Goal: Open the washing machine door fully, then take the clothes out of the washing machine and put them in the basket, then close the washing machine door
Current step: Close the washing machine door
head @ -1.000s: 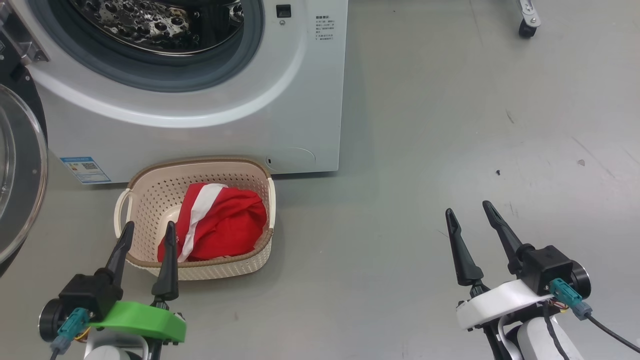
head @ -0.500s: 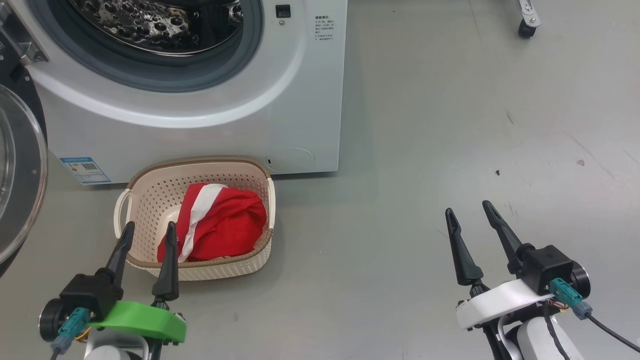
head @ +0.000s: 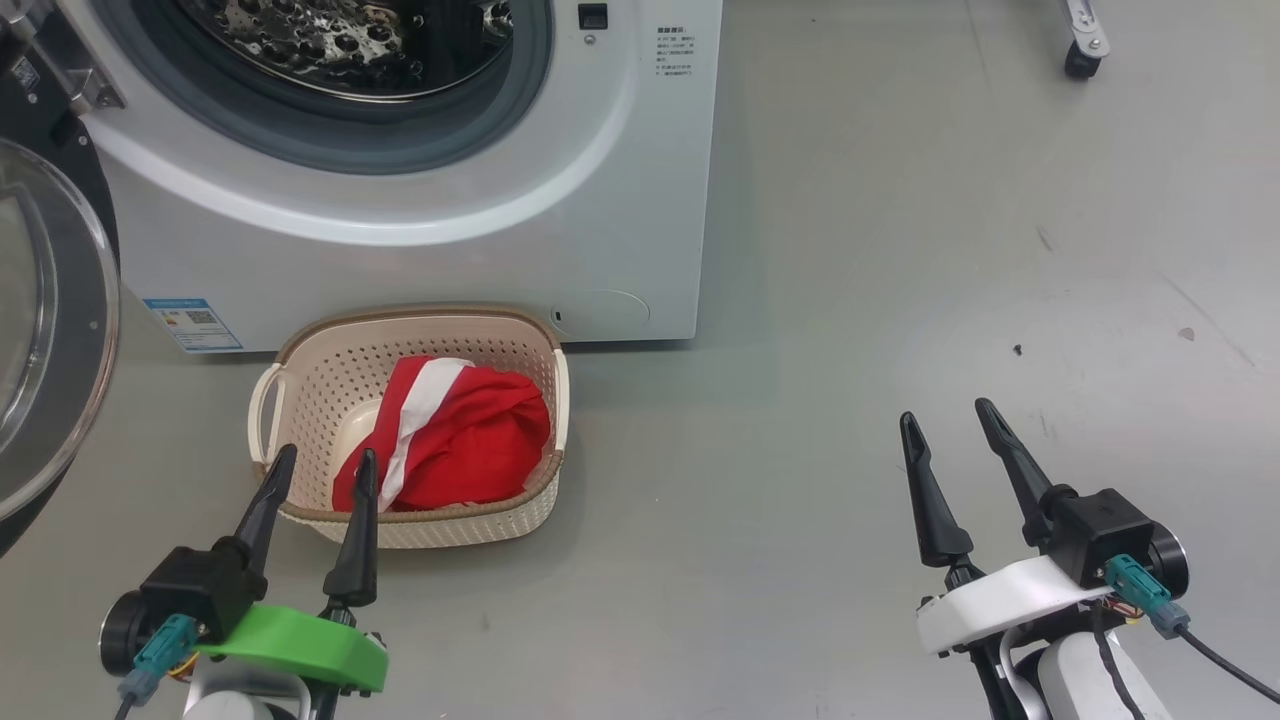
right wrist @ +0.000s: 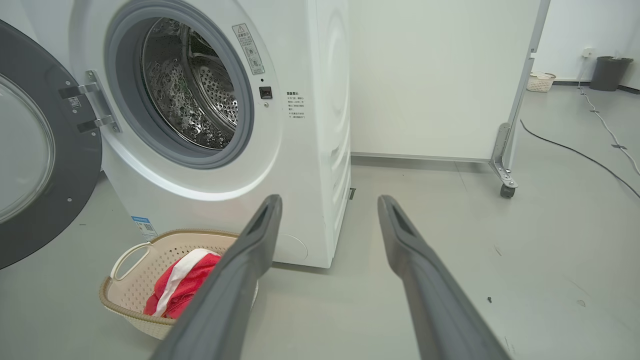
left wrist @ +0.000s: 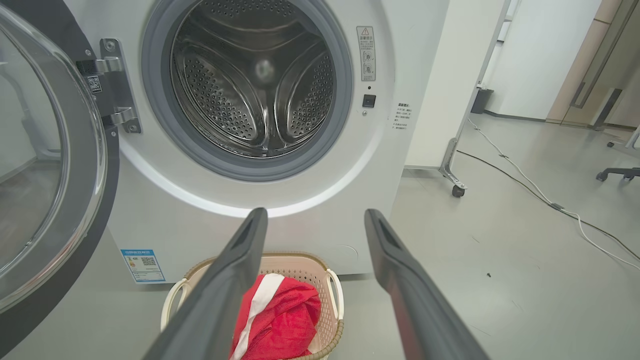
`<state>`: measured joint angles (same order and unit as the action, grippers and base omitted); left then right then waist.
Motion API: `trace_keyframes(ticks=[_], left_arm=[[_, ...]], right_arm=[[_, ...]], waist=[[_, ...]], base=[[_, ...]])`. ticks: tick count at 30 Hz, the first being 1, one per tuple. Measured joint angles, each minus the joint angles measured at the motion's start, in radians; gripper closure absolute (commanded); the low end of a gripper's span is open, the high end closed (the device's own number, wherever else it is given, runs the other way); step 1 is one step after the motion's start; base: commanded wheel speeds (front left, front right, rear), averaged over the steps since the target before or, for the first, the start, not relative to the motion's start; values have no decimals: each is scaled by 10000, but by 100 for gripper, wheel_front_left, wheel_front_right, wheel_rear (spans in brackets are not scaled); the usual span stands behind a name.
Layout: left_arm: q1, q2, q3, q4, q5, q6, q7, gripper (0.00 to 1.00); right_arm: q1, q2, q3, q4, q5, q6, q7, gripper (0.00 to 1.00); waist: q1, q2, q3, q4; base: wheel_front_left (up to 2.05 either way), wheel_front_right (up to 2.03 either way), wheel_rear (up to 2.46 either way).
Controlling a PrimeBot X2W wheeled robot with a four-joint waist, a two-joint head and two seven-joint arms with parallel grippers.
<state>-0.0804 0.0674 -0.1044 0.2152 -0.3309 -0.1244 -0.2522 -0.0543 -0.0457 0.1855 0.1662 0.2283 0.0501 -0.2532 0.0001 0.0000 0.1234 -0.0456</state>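
The washer [head: 450, 270] is seen standing on the grey floor [head: 800, 400], with its door [right wrist: 40, 150] swung wide open to the left on its hinge, so that the round port and the steel drum [left wrist: 255, 90] are laid open to view. The basket [head: 420, 315] is placed on the floor just in front of the washer's lower front edge, below the port; whether it touches the panel cannot be told. The clothes [head: 465, 445], red with a white stripe, are heaped inside the basket toward its right side. The left gripper [head: 327, 455] is held level, higher than the basket and short of it, pointing toward the washer, its two fingers spread wide apart with nothing between them; in the head view their tips are seen over the basket's near rim. The right gripper [head: 945, 411] is held well apart to the right, over bare floor, its fingers likewise spread and holding nothing. A blue label [head: 192, 322] is stuck at the washer's lower left corner.
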Motion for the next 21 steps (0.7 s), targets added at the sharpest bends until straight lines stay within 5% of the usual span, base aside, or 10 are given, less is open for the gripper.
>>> trace_keyframes(ticks=[21], left_arm=[[-138, -146, -84, 299, -6, 0, 2, 0]], right_arm=[[-71, -40, 42, -17, -303, 105, 0, 0]], waist=[[0, 0, 359, 1994]], base=[[0, 0, 0]])
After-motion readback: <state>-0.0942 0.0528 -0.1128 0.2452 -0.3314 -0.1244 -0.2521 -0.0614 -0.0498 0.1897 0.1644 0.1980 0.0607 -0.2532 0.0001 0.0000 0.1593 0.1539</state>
